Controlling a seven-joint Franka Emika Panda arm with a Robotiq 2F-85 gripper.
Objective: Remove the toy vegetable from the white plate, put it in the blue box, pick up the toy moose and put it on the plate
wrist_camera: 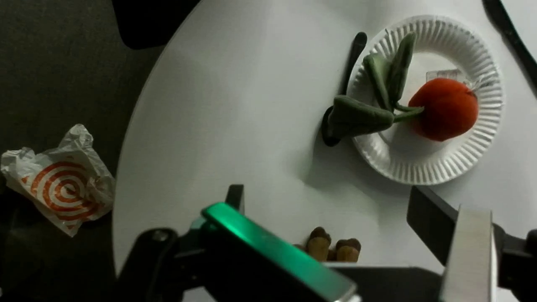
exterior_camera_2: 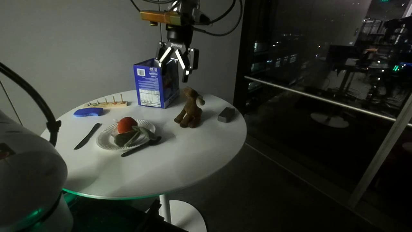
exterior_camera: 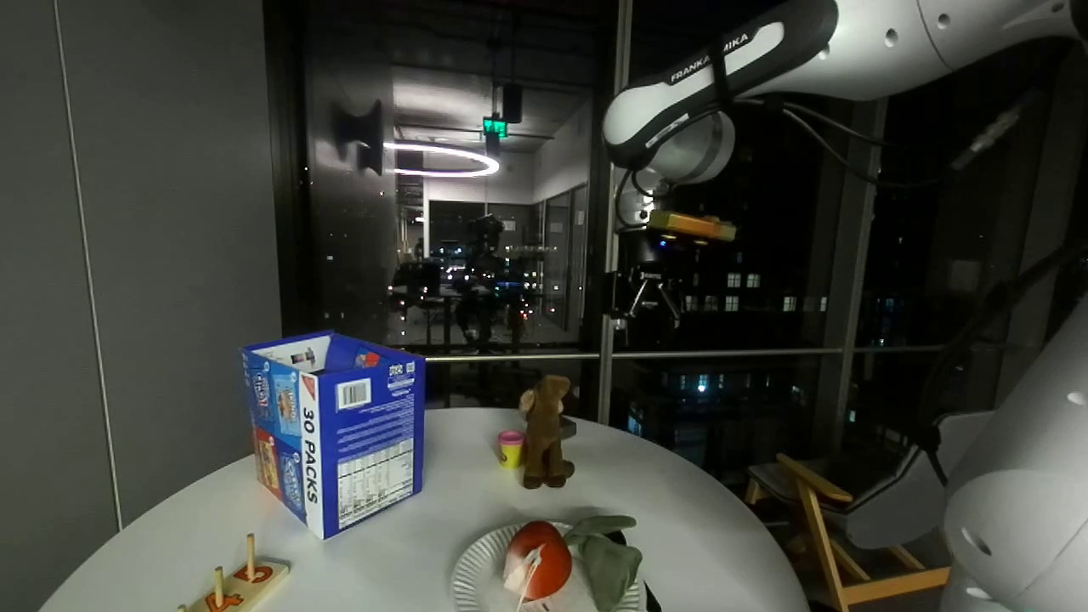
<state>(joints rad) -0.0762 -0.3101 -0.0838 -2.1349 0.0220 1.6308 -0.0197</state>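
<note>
- Round white table [exterior_camera_2: 180, 167]: bears the fluted white paper plate [wrist_camera: 419, 173] and the other task items.
- Blue "30 PACKS" carton [exterior_camera: 374, 408]: upright, open-topped, well apart from the plate and beyond it in both exterior views.
- Robotiq gripper [wrist_camera: 326, 197]: raised above the plate's level and off to one side; fingers spread wide, nothing held.
- Paper plate: lying flat. Judged thin and light; liable to slide or tip if its rim is caught.
- Brown plush moose [exterior_camera_2: 192, 111]: upright, near the plate, not touching it. Judged soft and light; a torso hold should serve later.
- Red-and-white plush toy vegetable [wrist_camera: 444, 111]: on the plate, removal outstanding. Dull green leaves [wrist_camera: 361, 117] overhang the rim. Judged light, compressible, not fragile, its cloth unlikely to slip. Recommended hold: across the widest part of the red body, fingertips low but clear of the plate. Leaves judged too limp for a sure lift.
- Black utensil [wrist_camera: 353, 63]: just beside the plate, partly covered by a leaf in the wrist view; contact between them cannot be confirmed. Could be dragged during lifting.
</note>
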